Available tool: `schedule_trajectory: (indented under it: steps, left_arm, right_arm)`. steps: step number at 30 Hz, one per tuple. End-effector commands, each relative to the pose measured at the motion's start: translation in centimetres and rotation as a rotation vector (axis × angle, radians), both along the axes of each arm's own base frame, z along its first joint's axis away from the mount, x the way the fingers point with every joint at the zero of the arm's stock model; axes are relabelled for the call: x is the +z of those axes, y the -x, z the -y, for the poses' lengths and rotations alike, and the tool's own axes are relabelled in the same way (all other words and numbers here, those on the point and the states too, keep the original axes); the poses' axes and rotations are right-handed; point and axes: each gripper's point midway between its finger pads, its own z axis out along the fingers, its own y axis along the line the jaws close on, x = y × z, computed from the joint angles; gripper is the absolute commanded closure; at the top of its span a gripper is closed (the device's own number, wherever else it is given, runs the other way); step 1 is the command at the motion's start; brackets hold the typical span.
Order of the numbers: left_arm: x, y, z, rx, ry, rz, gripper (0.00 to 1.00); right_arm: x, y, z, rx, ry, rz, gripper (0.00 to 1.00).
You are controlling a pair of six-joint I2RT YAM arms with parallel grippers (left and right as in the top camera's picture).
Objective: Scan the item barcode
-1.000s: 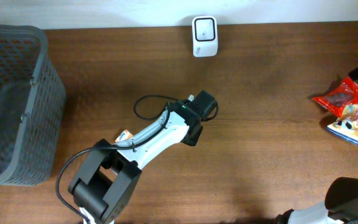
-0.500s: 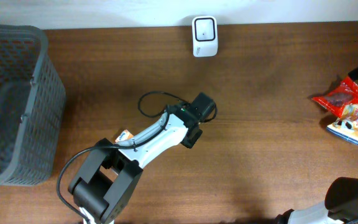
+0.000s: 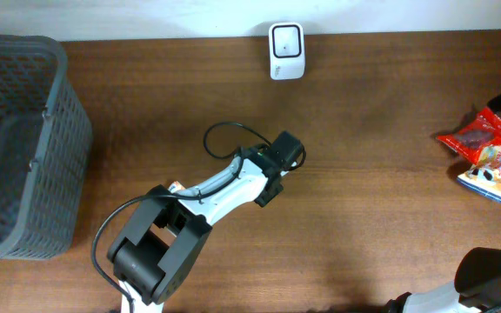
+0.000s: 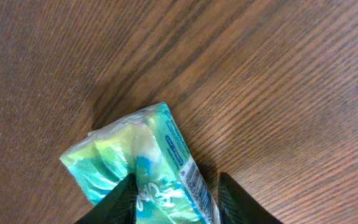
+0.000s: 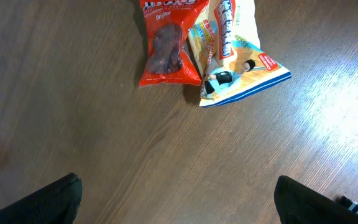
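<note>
packet (image 4: pixel 129 149) lay on the table under your left gripper (image 4: pixel 176 180), well short of the scanner (image 3: pixel 285 50); your right gripper (image 5: pixel 179 208) gaped idle; scan not yet done.

My crinkly green-and-white plastic packet (image 4: pixel 143 163) is low in the middle of the left wrist view. It's tilted and lying on the table under my left gripper (image 4: pixel 176 208), with small print running down its right edge. The white rounded-rectangle barcode scanner (image 3: pixel 286 49) sits top centre of the overhead frame, dark-ringed window showing.
</note>
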Motion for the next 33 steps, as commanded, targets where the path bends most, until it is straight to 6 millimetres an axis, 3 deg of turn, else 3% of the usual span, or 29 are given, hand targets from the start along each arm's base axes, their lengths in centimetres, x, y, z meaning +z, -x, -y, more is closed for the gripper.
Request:
schedule_trajectory:
  steps: [1, 4, 8, 10, 12, 13, 16, 18, 21, 25, 29, 33]
  left_arm:
    - [-1.2, 0.8, 0.2, 0.039, 0.01, -0.063, 0.74]
    - [1.8, -0.5, 1.4, 0.082, 0.05, -0.035, 0.89]
    - [5.4, -1.1, 3.9, 0.084, 0.164, -0.049, 0.97]
    - [7.3, -0.7, 6.4, 0.052, 0.287, -0.098, 0.97]
    - [9.1, -0.9, 7.2, 0.045, 0.357, -0.107, 0.97]
    - [9.3, -1.5, 6.6, 0.06, 0.354, -0.094, 0.84]
    - [9.0, -3.5, 2.6, 0.226, 0.31, -0.075, 0.75]
    - [8.6, -5.1, -1.8, 0.4, 0.313, -0.1, 0.7]
    - [7.2, -5.2, -5.4, 0.499, 0.343, -0.185, 0.6]
    - [4.0, -2.3, -5.2, 0.507, 0.372, -0.314, 0.58]
    - [1.9, -1.6, -3.8, 0.431, 0.394, -0.305, 0.56]
    - [1.2, -1.6, -2.8, 0.364, 0.401, -0.282, 0.56]
  right_arm:
    - [0.1, -0.2, -0.2, -0.004, -0.003, 0.006, 0.01]
    - [0.1, -0.2, -0.2, -0.004, -0.003, 0.006, 0.01]
    - [0.1, -0.2, -0.2, -0.004, -0.002, 0.006, 0.01]
    - [0.1, -0.2, -0.2, -0.003, -0.002, 0.006, 0.01]
    - [0.1, -0.2, -0.2, -0.003, -0.002, 0.006, 0.01]
    - [0.1, -0.2, -0.2, -0.003, -0.002, 0.006, 0.01]
    - [0.1, -0.2, -0.2, -0.003, -0.002, 0.006, 0.01]
    - [0.1, -0.2, -0.2, -0.004, -0.003, 0.006, 0.01]
    - [0.1, -0.2, -0.2, -0.003, -0.003, 0.006, 0.01]
    - [0.1, -0.2, -0.2, -0.003, -0.003, 0.006, 0.01]
    - [0.1, -0.2, -0.2, -0.003, -0.002, 0.006, 0.01]
    - [0.1, -0.2, -0.2, -0.003, -0.003, 0.006, 0.02]
